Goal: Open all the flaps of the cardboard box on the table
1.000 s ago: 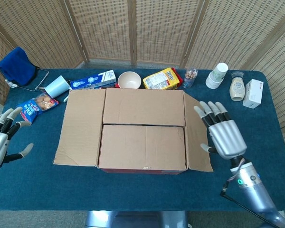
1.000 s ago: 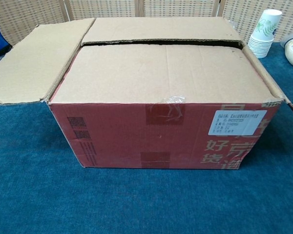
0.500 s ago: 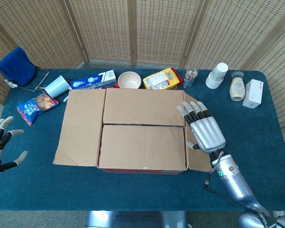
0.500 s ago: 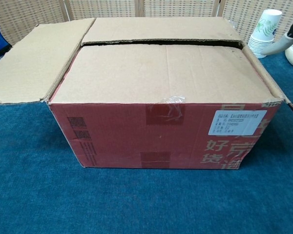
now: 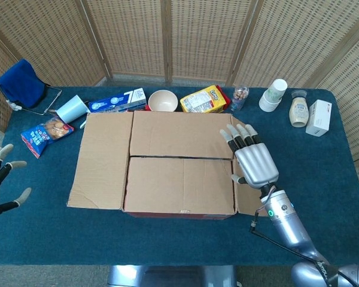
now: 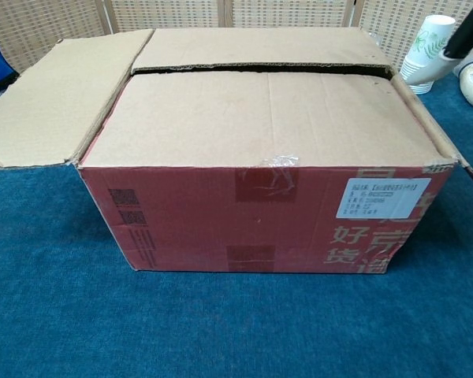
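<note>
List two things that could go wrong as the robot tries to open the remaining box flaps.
1. The two long flaps lie flat with only a thin seam between them, so the fingers of the right hand may slip off instead of catching an edge.
2. The bowl and snack box sit just behind the cardboard box; the far flap swinging back might knock them.
</note>
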Controlling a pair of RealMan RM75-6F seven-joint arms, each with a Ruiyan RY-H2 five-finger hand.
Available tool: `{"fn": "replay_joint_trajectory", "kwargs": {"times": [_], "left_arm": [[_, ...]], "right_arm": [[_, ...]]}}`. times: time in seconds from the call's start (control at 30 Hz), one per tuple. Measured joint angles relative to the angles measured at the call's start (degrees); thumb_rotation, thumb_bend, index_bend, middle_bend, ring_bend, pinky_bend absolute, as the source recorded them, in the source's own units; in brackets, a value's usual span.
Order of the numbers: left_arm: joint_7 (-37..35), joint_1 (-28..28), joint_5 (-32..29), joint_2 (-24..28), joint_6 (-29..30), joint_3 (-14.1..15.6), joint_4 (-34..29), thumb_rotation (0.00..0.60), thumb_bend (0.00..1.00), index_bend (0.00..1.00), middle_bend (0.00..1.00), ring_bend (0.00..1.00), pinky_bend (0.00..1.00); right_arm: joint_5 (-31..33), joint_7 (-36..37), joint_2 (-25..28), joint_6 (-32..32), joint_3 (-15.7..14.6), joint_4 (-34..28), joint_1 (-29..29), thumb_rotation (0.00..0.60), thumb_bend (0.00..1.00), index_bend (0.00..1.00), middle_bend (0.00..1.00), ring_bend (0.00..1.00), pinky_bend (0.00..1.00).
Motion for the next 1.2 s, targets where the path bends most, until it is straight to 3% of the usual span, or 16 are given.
{"fn": "replay_joint_trajectory", "kwargs": {"times": [0.7,1.2], "left_arm": [[-2.02,0.33,-0.72,0.57,-1.32,-1.03,-0.19,0.532,0.11,0.28,0.04,0.06,0.10],[-2.77,0.57,-1.30,0.71,-2.03,-1.48,-0.02,0.531,0.11,0.28,0.04,0.06,0.10]], "right_arm": [[11.56,-5.45,-10.11,-0.11,2.61,8.01,10.95,0.600,0.15,0.00,0.00,0.00,0.06],[5.84,-3.39,-16.22,2.92,1.34,16.00,13.35,0.600,0.23,0.03,0.00,0.00,0.07]]}}
